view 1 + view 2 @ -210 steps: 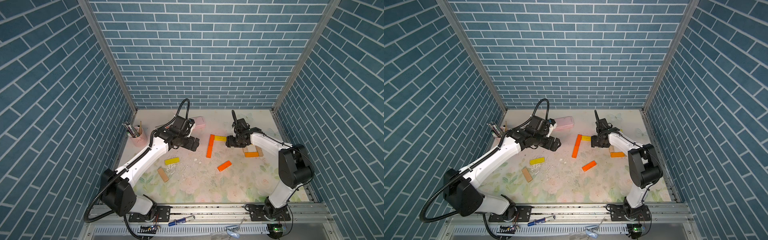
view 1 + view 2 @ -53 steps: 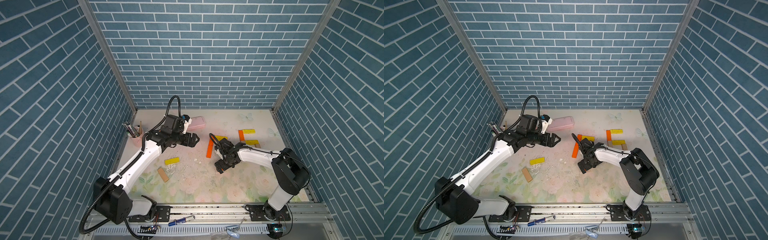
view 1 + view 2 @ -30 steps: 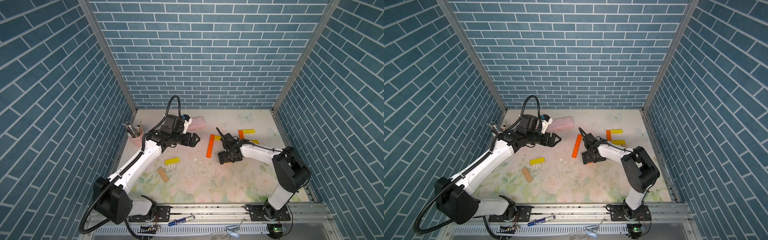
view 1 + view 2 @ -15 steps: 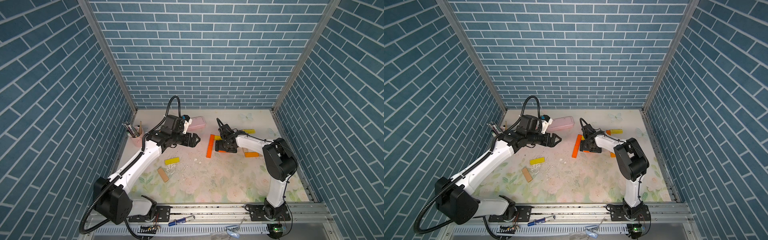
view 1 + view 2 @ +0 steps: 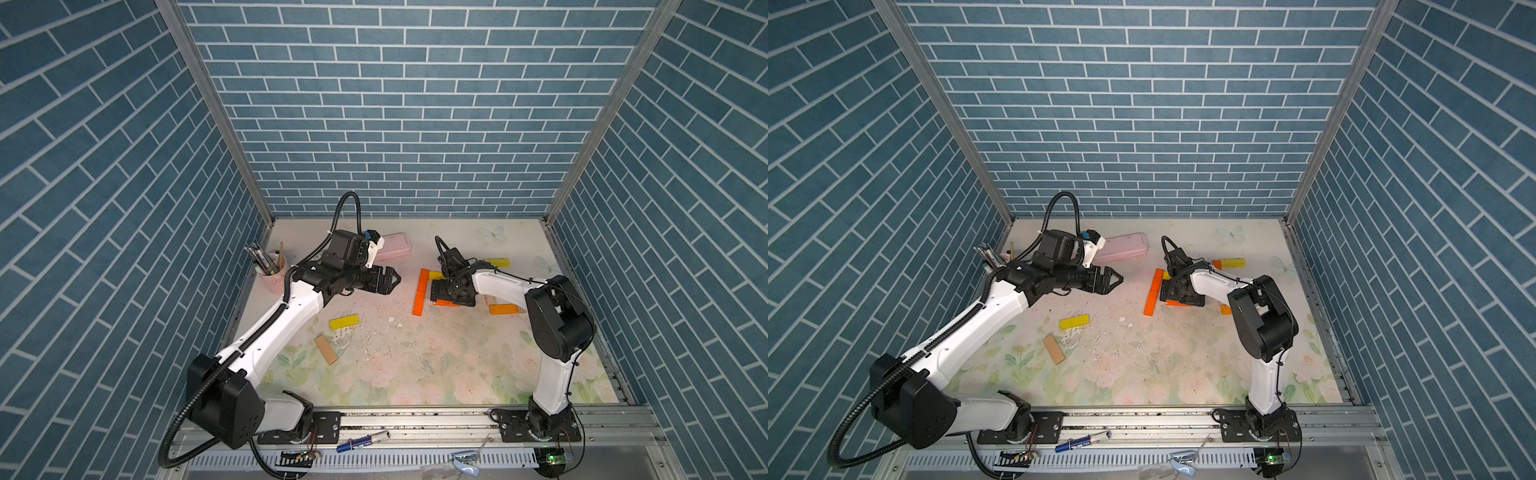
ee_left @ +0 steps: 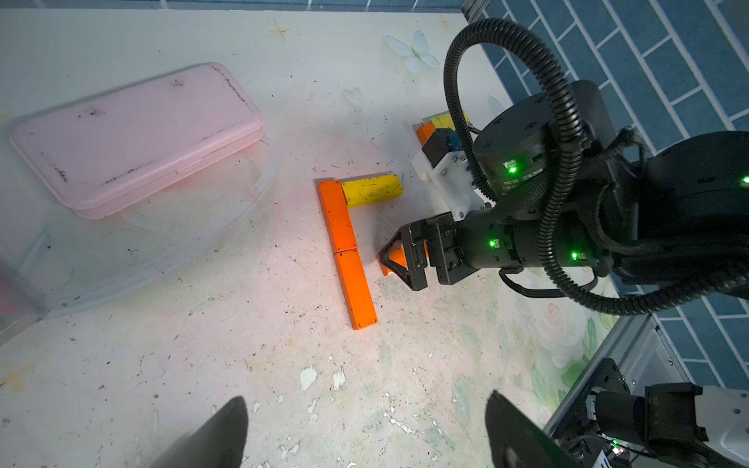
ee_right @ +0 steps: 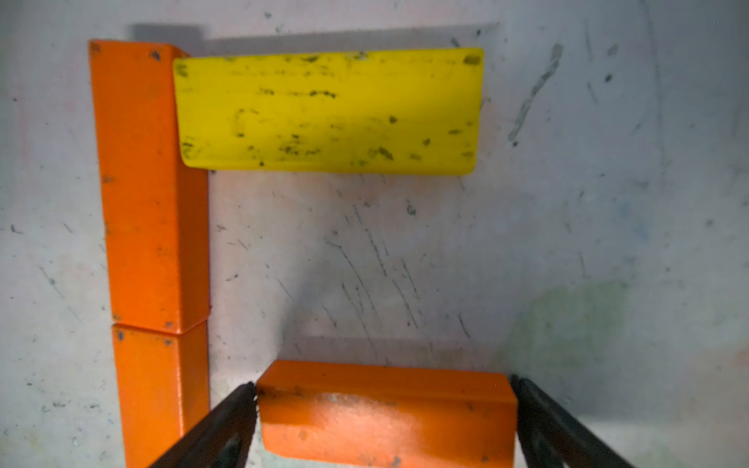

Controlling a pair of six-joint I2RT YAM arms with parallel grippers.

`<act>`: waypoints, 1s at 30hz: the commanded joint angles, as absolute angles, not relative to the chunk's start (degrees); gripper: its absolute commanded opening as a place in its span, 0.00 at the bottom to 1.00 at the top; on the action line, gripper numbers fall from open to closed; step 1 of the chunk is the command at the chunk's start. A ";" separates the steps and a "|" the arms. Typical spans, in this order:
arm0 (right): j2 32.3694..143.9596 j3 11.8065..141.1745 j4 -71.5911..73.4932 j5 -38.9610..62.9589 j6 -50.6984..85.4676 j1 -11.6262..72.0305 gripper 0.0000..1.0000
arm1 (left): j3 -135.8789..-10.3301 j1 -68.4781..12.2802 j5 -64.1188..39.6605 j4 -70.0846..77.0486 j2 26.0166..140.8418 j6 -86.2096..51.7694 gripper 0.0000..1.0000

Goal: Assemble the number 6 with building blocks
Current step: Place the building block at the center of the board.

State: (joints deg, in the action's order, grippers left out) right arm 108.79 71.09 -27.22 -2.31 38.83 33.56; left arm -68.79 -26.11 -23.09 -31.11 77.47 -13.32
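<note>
Right gripper (image 7: 384,387) straddles the orange block (image 7: 385,421) end to end, jaws wide; gripping or not, can't tell. The block lies crosswise beside the orange upright (image 7: 154,182), parallel to the yellow block (image 7: 328,111). Left gripper (image 5: 397,280) hangs open and empty, farther off.

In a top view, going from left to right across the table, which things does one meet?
Pen cup → yellow block beside the tan one → pink case → line of two orange blocks → right gripper → single orange block.
</note>
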 commanded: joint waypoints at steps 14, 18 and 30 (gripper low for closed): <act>99.07 64.63 -25.21 -4.94 38.64 31.99 0.81 | -68.38 -25.70 -23.06 -30.67 77.96 -13.72 0.91; 98.49 64.62 -28.75 -5.11 30.82 31.99 0.75 | -68.38 -25.75 -22.85 -30.76 78.01 -13.73 0.91; 98.60 61.97 -29.33 -0.71 22.72 32.08 0.83 | -68.64 -25.70 -23.20 -30.75 79.60 -13.76 0.91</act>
